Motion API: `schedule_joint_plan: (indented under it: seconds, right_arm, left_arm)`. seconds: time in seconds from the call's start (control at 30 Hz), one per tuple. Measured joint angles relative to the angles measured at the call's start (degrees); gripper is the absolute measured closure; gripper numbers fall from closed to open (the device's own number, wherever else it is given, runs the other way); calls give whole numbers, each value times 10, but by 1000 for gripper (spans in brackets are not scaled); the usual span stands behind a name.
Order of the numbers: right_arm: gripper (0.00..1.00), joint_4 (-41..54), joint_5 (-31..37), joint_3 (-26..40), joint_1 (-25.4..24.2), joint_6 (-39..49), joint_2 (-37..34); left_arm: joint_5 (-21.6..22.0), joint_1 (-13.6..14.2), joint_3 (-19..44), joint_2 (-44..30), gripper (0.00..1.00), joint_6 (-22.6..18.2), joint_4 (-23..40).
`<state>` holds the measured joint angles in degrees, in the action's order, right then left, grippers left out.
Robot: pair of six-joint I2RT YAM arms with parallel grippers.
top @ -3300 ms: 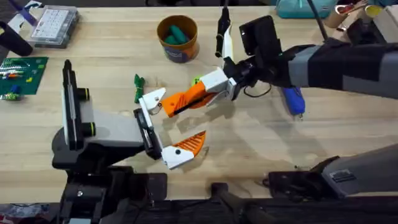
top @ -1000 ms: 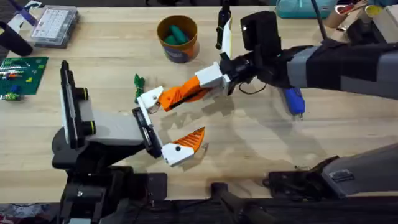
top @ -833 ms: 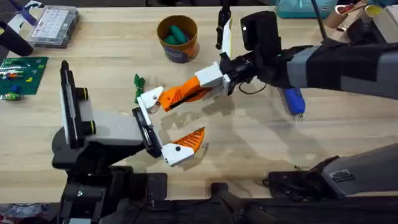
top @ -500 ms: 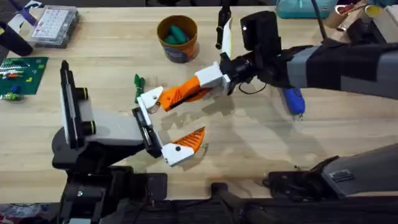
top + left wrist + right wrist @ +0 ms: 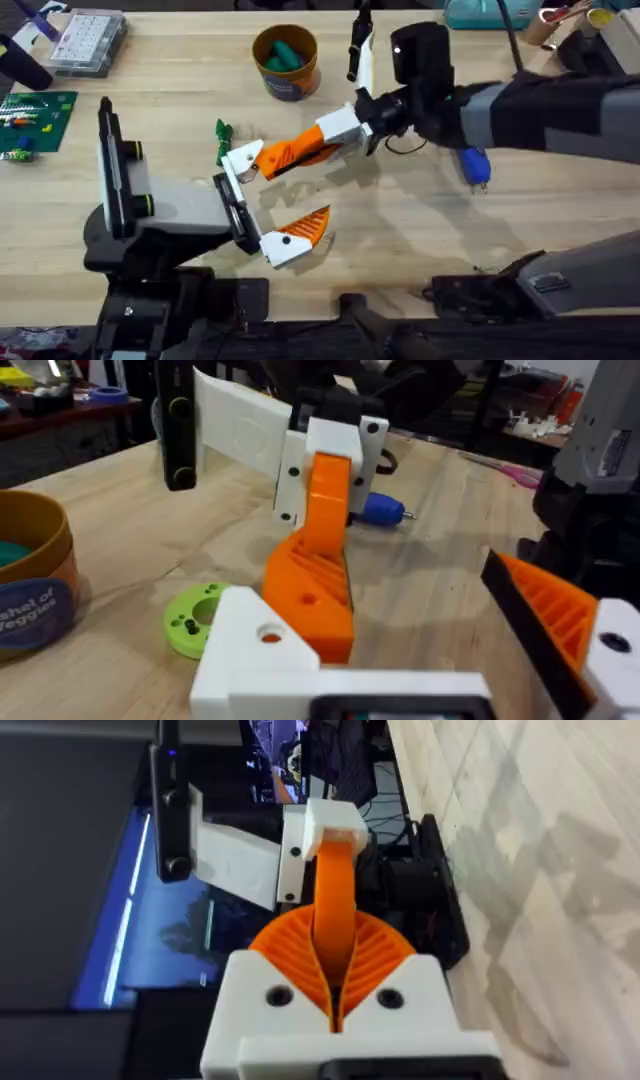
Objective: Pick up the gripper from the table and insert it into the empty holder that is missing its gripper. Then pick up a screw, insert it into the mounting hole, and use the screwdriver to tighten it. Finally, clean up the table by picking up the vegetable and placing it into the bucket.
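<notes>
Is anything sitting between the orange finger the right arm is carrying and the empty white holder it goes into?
Nothing visible does. The right end effector has the gripper clamped, its tip right at the holder. The vegetable lies just beyond the holder and the lime disc off to one side.

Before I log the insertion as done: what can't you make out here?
- Overhead: whether the gripper is seated in the holder; the joint is too small.
- Overhead: screwdriver, mostly under the right arm.
- Left wrist: bucket, cut by the edge.
</notes>
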<state>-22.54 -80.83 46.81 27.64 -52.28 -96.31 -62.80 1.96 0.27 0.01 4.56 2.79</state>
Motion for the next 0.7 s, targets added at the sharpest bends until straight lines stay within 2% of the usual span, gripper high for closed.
schedule_joint_plan:
  seconds: [0.3,0.7]
  right_arm:
    - [985,-201,2,-43,0,-132,-14]
    - [985,-232,15,-43,14,-210,-37]
  left_arm:
    - [0,0,0,0,16,0,-4]
    - [1,-3,0,0,16,4,7]
